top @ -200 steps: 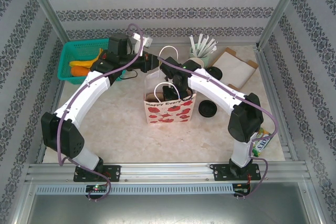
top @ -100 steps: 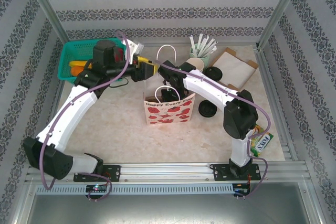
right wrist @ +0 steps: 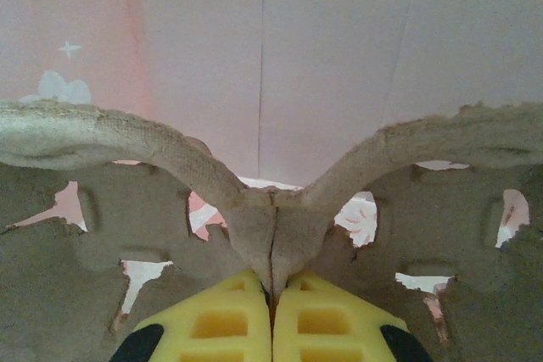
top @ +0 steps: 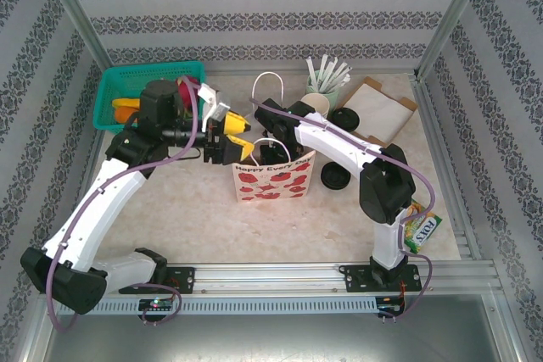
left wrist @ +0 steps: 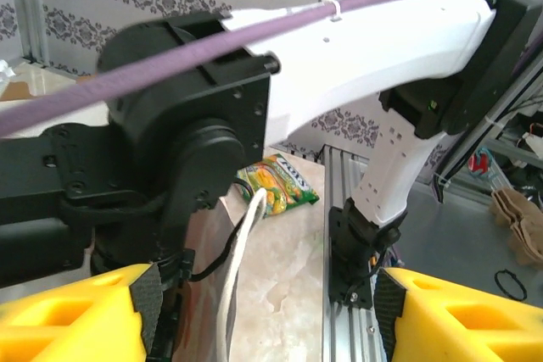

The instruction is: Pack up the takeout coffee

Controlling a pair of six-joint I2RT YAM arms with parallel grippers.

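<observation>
The lidded green takeout coffee is hidden or out of view. A paper bag [top: 276,182] printed with red strawberries stands open mid-table. My right gripper [top: 273,148] reaches down into it, and in the right wrist view that gripper [right wrist: 271,311] is shut on the centre ridge of a brown pulp cup carrier [right wrist: 271,218], with the bag's pink inner wall [right wrist: 339,65] behind. My left gripper [top: 235,139] hovers open at the bag's upper left corner. In the left wrist view the bag's white handle [left wrist: 240,269] runs between its fingers [left wrist: 76,320] untouched.
A teal basket [top: 144,91] sits at the back left. At the back right are a green cup of white stirrers [top: 324,82], a lidless cup [top: 318,106] and flat brown bags [top: 377,108]. Loose black lids [top: 335,177] lie right of the bag. A green snack packet [top: 420,228] lies by the right rail.
My left arm has pulled back from behind the bag toward the left and near side, its gripper now at the bag's left corner. The right arm stays in the bag.
</observation>
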